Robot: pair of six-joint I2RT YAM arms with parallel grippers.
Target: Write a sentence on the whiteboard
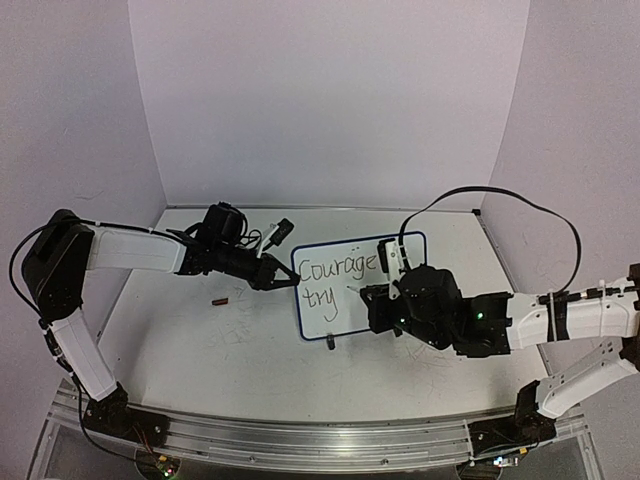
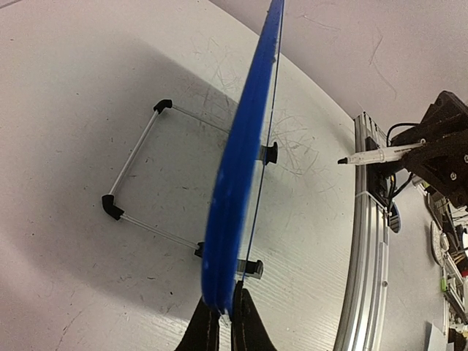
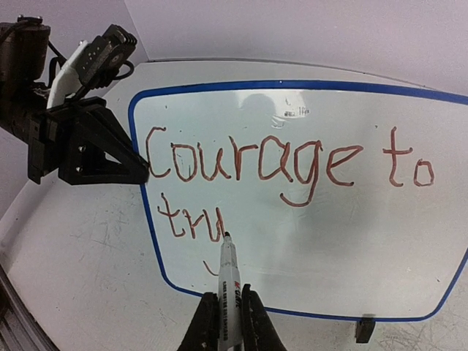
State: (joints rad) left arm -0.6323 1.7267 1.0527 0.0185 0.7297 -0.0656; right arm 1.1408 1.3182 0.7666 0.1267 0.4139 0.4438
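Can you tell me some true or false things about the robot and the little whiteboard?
1. The left hand pinches the whiteboard's edge. True.
2. The right hand is empty. False: it holds a marker, with the tip clear of the board.
3. The words read "Courage to" with "try" under them. True.
4. The whiteboard lies flat. False: it stands up on its feet.
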